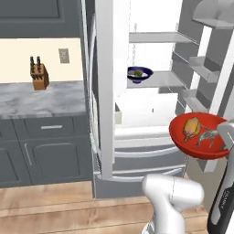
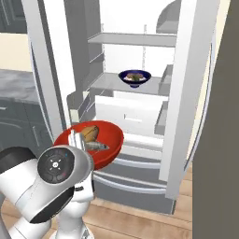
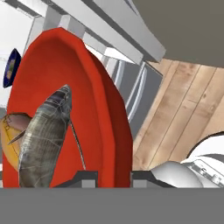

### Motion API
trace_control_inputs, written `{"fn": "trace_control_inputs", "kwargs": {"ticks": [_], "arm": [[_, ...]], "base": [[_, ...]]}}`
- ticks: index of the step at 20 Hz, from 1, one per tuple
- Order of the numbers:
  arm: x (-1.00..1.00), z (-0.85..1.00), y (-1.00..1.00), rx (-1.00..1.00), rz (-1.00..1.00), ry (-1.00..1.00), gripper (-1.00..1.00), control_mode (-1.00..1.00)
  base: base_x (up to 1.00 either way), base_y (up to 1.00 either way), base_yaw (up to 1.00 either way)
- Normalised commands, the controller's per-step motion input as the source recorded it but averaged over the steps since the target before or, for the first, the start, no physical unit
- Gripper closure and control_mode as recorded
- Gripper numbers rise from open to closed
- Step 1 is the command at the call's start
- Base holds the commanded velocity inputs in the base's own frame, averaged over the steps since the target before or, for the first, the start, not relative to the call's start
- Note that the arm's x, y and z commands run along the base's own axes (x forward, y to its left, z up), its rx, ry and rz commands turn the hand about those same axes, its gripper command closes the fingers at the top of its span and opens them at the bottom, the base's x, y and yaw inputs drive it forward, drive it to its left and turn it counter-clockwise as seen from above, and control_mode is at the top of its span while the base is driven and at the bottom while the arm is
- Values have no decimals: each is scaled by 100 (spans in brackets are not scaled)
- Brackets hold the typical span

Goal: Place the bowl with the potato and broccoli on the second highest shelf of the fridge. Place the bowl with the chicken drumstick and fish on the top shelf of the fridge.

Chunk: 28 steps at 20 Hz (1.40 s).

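Blue bowl (image 1: pixel 139 73) with potato and broccoli sits on the second highest shelf (image 1: pixel 160 81); that half looks done. Step in hand: red bowl (image 1: pixel 199 135), drumstick (image 1: pixel 191 127) and fish (image 1: pixel 208 135) inside, carried low in front of the open fridge. Gripper (image 3: pixel 113 177) jaws clenched on its rim. Next move, by my reading: lift well higher, keep level, reach in onto the top shelf (image 1: pixel 157 37). Wrist cut off at the left base view's right edge; potato and broccoli too small to separate.
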Motion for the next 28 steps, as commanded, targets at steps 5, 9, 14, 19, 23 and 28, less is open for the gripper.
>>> {"fn": "trace_control_inputs", "kwargs": {"ticks": [5,9,14,19,23,28], "arm": [[0,0,0,0,0,0,100,100],[0,0,0,0,0,0,100,100],[0,0,0,0,0,0,100,100],[0,0,0,0,0,0,100,100],[0,0,0,0,0,0,100,100],[0,0,0,0,0,0,100,100]], "base": [[0,4,3],[5,62,0],[55,5,1],[82,-27,1],[76,-29,0],[25,-50,0]]}}
